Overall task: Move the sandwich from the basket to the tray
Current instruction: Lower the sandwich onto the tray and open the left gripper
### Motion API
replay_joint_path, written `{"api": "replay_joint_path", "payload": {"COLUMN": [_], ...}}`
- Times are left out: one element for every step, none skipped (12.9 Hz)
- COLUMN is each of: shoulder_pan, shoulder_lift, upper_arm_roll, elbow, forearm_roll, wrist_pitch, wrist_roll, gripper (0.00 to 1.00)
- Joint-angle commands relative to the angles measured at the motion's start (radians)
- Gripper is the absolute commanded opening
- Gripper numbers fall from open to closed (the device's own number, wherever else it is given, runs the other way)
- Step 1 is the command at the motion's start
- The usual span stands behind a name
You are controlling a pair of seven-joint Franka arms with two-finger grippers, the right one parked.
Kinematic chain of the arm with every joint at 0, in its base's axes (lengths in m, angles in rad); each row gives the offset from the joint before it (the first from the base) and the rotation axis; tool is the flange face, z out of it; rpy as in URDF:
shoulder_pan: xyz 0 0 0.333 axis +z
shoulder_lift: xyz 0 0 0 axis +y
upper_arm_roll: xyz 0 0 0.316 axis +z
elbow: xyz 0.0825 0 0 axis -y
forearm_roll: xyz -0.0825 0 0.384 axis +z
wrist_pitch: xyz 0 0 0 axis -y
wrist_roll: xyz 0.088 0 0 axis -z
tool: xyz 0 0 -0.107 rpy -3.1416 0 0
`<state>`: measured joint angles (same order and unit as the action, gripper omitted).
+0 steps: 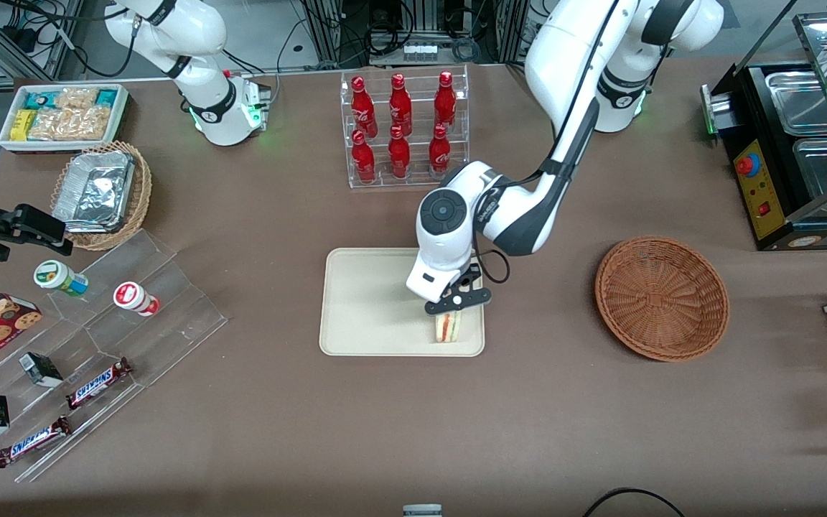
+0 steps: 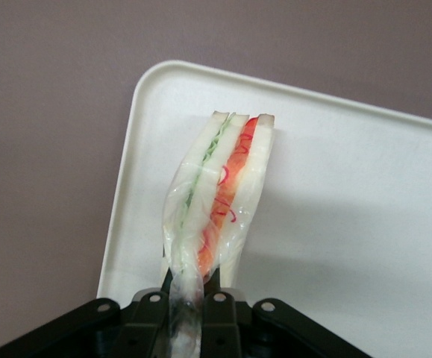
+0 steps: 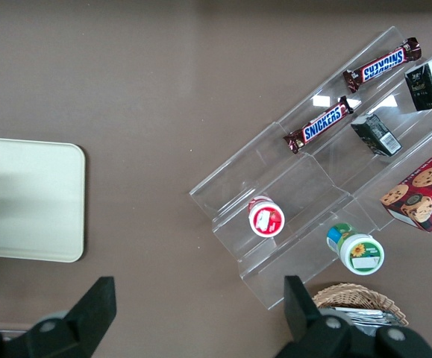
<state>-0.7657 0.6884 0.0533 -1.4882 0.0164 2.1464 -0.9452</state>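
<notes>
Gripping the sandwich [image 2: 219, 194] by its wrapper top, the left gripper [image 1: 458, 304] sits low over the tray [image 1: 363, 301], at the corner nearest the front camera on the basket's side. Fingers [image 2: 217, 312] pinched tight on the plastic. Sandwich stands upright, cut edge showing, over the tray surface. Basket [image 1: 662, 298] sits well apart toward the working arm's end.

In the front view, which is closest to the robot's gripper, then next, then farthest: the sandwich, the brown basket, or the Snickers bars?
1. Sandwich: clamped in the gripper, over the tray.
2. Basket: toward the working arm's end.
3. Snickers bars: toward the parked arm's end, on the clear stand.
</notes>
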Motion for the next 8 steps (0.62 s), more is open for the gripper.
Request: {"api": "replay_joint_path", "payload": {"shoulder_pan": [-0.023,-0.026,-0.026,-0.026,-0.026,-0.027,-0.026,-0.026], "shoulder_lift": [0.034,0.034,0.033,0.034,0.033,0.03,0.022,0.008], "upper_arm_roll": [0.016,0.016,0.016,0.016,0.016,0.016,0.017,0.019], "elbow": [0.034,0.033,0.031,0.031,0.031,0.032,0.036,0.037], "forearm_roll": [0.03,0.033,0.033,0.033,0.033,0.036,0.034,0.036], "wrist_pitch": [0.003,0.001,0.001,0.001,0.001,0.0,-0.006,-0.013], "wrist_roll": [-0.032,-0.041,-0.043,-0.043,-0.043,-0.044,-0.049,-0.069], "gripper": [0.0,0.01,0.08,0.31,0.75,1.0,1.0,1.0]}}
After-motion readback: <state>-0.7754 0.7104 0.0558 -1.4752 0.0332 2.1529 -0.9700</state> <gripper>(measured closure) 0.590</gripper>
